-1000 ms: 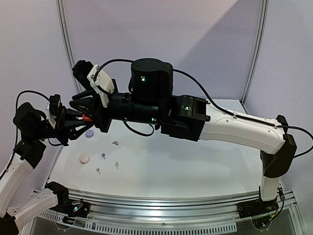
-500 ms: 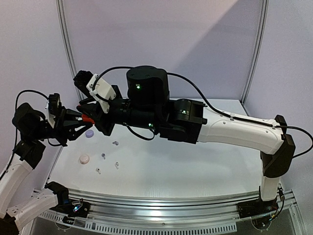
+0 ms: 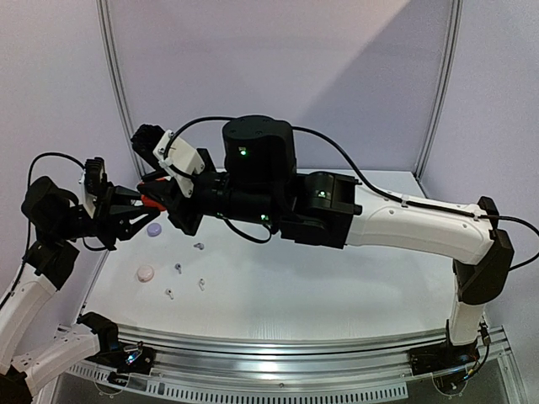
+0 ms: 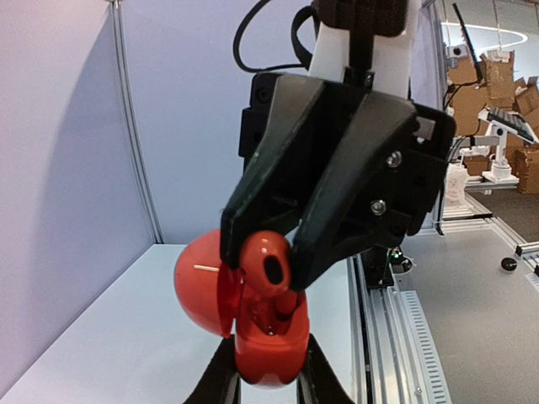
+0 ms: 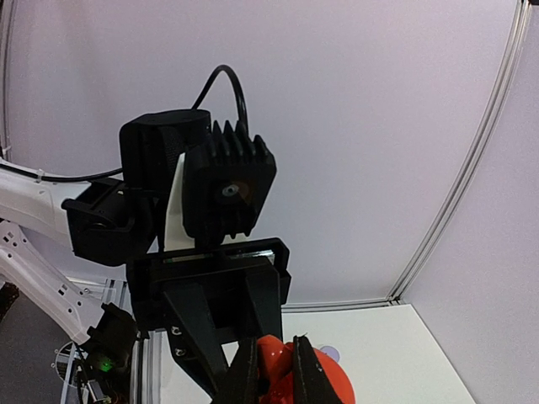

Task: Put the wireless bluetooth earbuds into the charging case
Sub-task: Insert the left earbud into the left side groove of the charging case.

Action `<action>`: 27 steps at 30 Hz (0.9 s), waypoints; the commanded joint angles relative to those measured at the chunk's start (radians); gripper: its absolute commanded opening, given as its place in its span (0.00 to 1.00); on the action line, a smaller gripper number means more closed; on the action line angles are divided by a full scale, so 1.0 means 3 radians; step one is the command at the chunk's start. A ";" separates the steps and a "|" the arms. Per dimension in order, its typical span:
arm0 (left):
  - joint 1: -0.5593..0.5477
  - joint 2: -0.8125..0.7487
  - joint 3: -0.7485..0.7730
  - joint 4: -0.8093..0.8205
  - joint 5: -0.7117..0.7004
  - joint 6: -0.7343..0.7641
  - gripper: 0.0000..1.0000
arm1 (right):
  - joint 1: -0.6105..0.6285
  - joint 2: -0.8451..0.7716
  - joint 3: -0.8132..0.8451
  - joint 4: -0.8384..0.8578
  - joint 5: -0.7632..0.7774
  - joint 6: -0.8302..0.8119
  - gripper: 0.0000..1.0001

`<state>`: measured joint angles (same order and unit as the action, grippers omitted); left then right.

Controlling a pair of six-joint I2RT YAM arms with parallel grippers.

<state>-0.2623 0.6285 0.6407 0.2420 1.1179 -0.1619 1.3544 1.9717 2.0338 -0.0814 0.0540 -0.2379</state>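
Note:
My left gripper (image 4: 269, 383) is shut on a red charging case (image 4: 265, 349), held up in the air with its round lid (image 4: 198, 286) swung open to the left. My right gripper (image 5: 276, 379) is shut on a red earbud (image 4: 268, 265) and holds it at the case's open mouth, stem down inside. In the top view both grippers meet above the table's far left, left gripper (image 3: 135, 210) against right gripper (image 3: 153, 200). Four more tiny earbuds lie on the table: (image 3: 199, 247), (image 3: 178, 268), (image 3: 201, 284), (image 3: 168, 293).
A lilac round case (image 3: 155, 228) and a pale pink round case (image 3: 145, 273) sit on the white table (image 3: 337, 286) at the left. The right arm (image 3: 404, 223) stretches across the table's middle. A metal rail (image 3: 278, 345) runs along the near edge.
The right gripper has shifted slightly down and right with the earbud, staying against the case. The left gripper has barely moved.

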 commanded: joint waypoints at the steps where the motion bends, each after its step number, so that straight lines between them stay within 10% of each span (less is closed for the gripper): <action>1: -0.0050 -0.0004 0.0036 0.0113 -0.0019 -0.0030 0.00 | -0.0015 -0.0094 -0.0061 -0.0074 0.0067 -0.0039 0.00; 27: -0.0055 -0.0029 0.0073 0.0178 -0.0050 -0.0099 0.00 | -0.0059 0.0154 -0.0076 -0.0105 0.0209 -0.0041 0.00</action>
<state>-0.2623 0.6350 0.6407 0.2501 1.1076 -0.1875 1.3544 1.9770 2.0312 -0.0761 0.0856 -0.2562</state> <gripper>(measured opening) 0.200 0.111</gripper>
